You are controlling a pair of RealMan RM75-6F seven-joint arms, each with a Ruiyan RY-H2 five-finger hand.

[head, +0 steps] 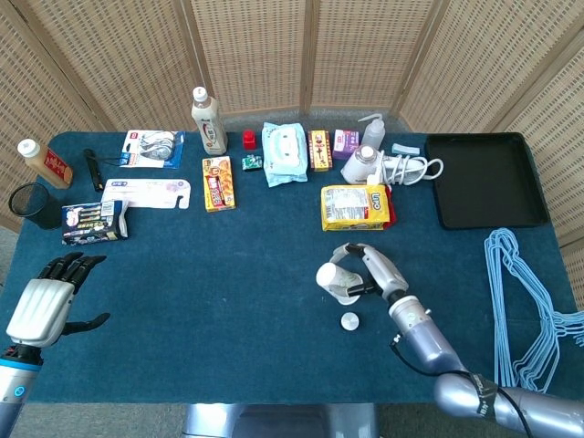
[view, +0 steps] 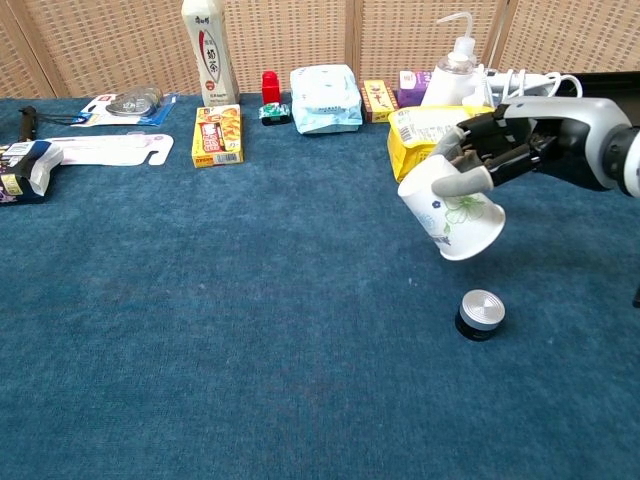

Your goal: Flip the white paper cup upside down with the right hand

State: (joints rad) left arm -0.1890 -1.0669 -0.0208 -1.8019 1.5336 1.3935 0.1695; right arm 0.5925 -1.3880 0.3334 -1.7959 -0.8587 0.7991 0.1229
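A white paper cup (view: 449, 214) with a faint green floral print on its side hangs tilted in the air above the blue cloth-covered worktop (view: 250, 330). In the chest view its closed base points up and to the left, while its wider open mouth faces down and to the right, so it is partly turned over and touches nothing below. The right hand (view: 500, 145) holds it from the upper right, its dark fingers (view: 468, 182) wrapped against the cup's side near the base end; the grey forearm runs off to the right edge. From the head view the same cup (head: 335, 280) shows as a pale round shape just left of the right hand (head: 376, 271). A small round silver-topped knob (view: 479, 313) sits on the worktop just below and slightly right of the cup, apart from it. A yellow snack packet (view: 424, 139) lies behind the hand. The left hand (head: 47, 301) hovers at the near left corner of the worktop, well apart from the cup, holding nothing, its fingers spread. A black tray (head: 486, 179) and a bundle of blue hangers (head: 522, 301) lie to the far right.
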